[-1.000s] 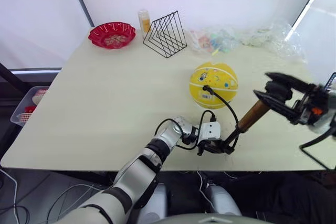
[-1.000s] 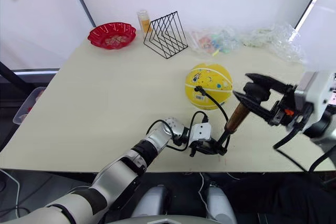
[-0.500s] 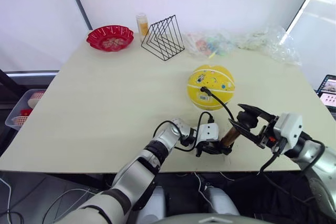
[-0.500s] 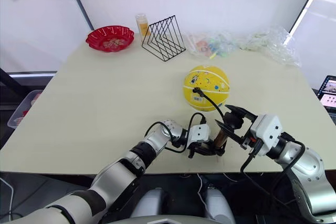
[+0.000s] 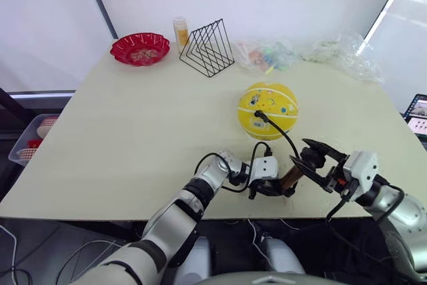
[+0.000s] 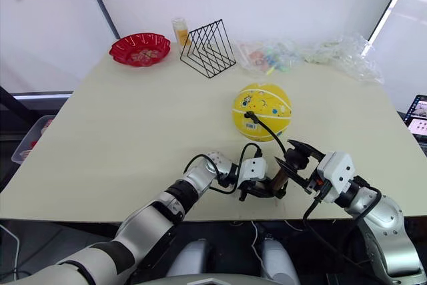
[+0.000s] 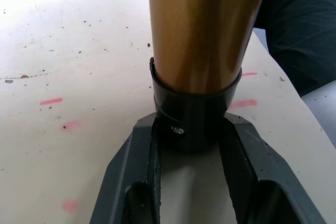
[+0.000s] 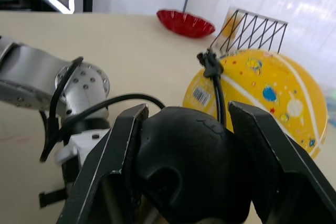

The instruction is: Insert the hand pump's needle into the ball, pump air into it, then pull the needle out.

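The yellow ball (image 5: pixel 268 101) rests on the table right of centre. The hand pump (image 5: pixel 289 178) stands tilted near the table's front edge, with little of its gold barrel showing. My left gripper (image 5: pixel 285 190) is shut on the pump's black bottom cap (image 7: pixel 191 124), flat on the table. My right gripper (image 5: pixel 303 153) is shut on the black handle (image 8: pixel 184 166) at the pump's top. The thin black hose (image 5: pixel 283 135) arcs from the pump to a black fitting (image 8: pixel 210 64) seated on the ball. The needle is hidden inside the ball.
At the back of the table (image 5: pixel 133 131) stand a red bowl (image 5: pixel 140 47), an orange bottle (image 5: pixel 181 30) and a black wire rack (image 5: pixel 208 47). Crumpled plastic bags (image 5: pixel 313 51) lie at the back right. A basket (image 5: pixel 27 148) sits below the table's left edge.
My right gripper has pushed the pump handle down toward the table, so the gold barrel now shows much shorter. The left gripper still holds the base. The camera view shifted slightly.
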